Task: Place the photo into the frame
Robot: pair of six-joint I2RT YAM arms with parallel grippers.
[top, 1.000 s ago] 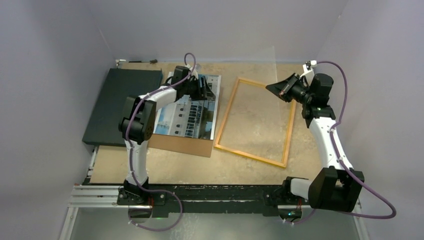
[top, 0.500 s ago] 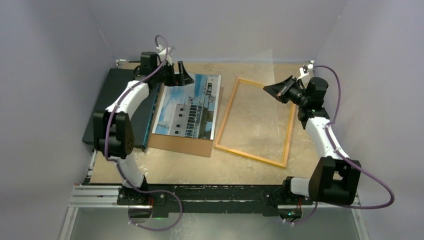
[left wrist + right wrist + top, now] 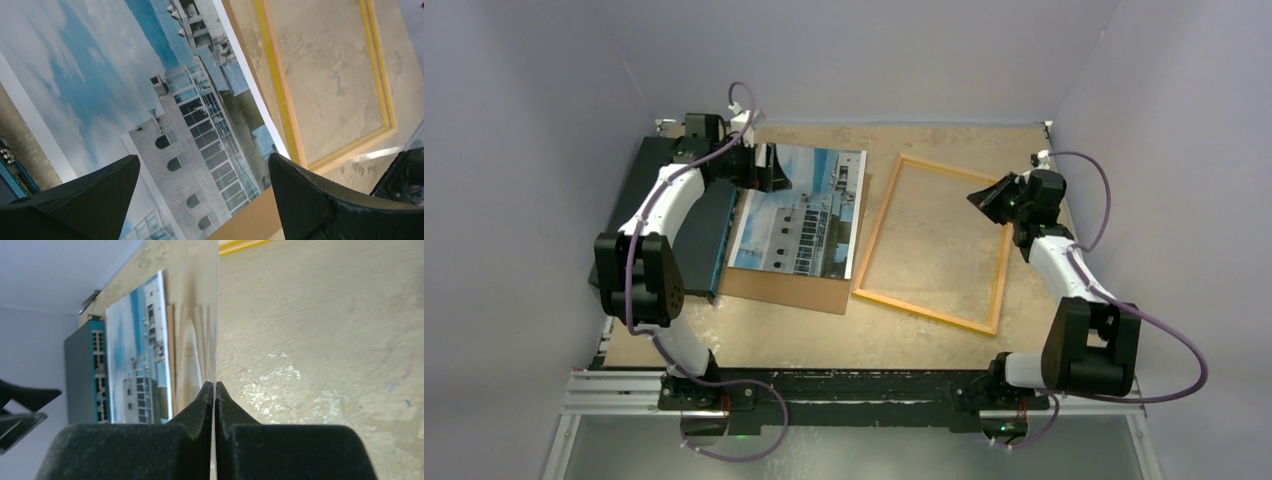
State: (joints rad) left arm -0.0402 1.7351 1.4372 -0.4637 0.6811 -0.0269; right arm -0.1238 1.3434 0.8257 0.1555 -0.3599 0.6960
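We log left gripper [image 3: 203, 160] newly released, jaws wide over photo [image 3: 809, 205]; right gripper [image 3: 215, 386] pinching clear pane [image 3: 216, 315]; frame [image 3: 877, 230] unfilled.

Sandy table [image 3: 924, 345] carried three flat items directly: dark slab [image 3: 696, 235] at left, brown backing board [image 3: 784, 288] just beside it, yellow-orange frame [image 3: 924, 311] right of board, bare tabletop showing through its opening.
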